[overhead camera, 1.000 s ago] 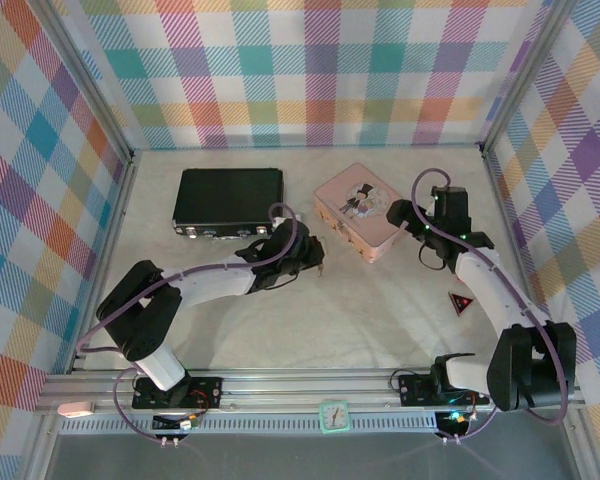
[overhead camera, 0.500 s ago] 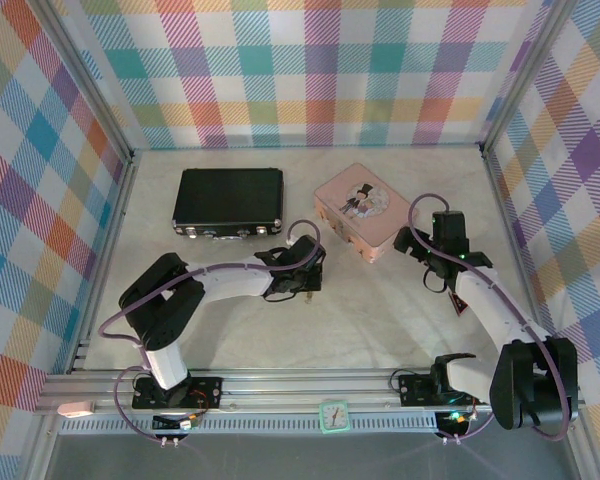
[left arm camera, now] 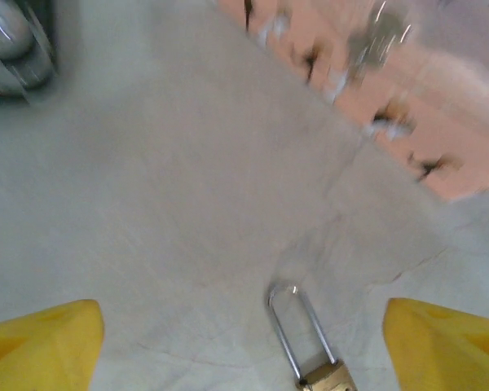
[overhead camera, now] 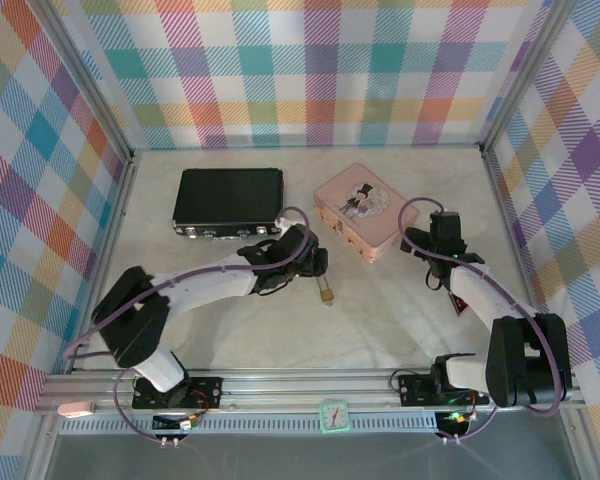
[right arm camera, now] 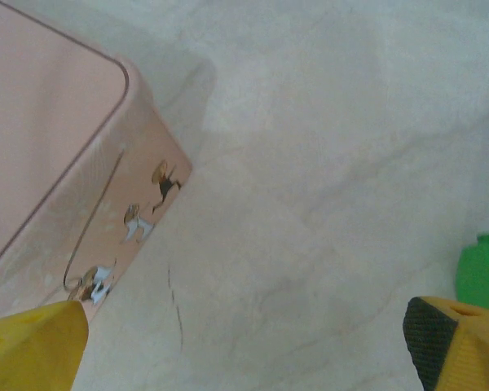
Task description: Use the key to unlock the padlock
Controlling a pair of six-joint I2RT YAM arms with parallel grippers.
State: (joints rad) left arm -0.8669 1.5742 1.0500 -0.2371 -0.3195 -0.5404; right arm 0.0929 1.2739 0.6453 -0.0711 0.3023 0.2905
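My left claw (left arm camera: 244, 342) is spread wide and pinches nothing. The padlock (left arm camera: 326, 379) lies flat on the surface (left arm camera: 171, 204) inside that spread, touching neither side. Its long axis slants away from me to the left, with the brass body nearest and the shackle pointing on toward the gap left of the tin (left arm camera: 391, 106). From above, the padlock lies just beside this claw, on the side nearer the arm bases. A straight drop and squeeze across the body looks like the natural grasp.

My right claw (right arm camera: 244, 346) is also spread and bare. It hovers by the tin's right-hand corner, well apart from the padlock, so the left is far nearer. The surface is pale and marbled. A black case (overhead camera: 228, 197) sits left of the tin, and plaid walls (overhead camera: 310, 70) close in the room.
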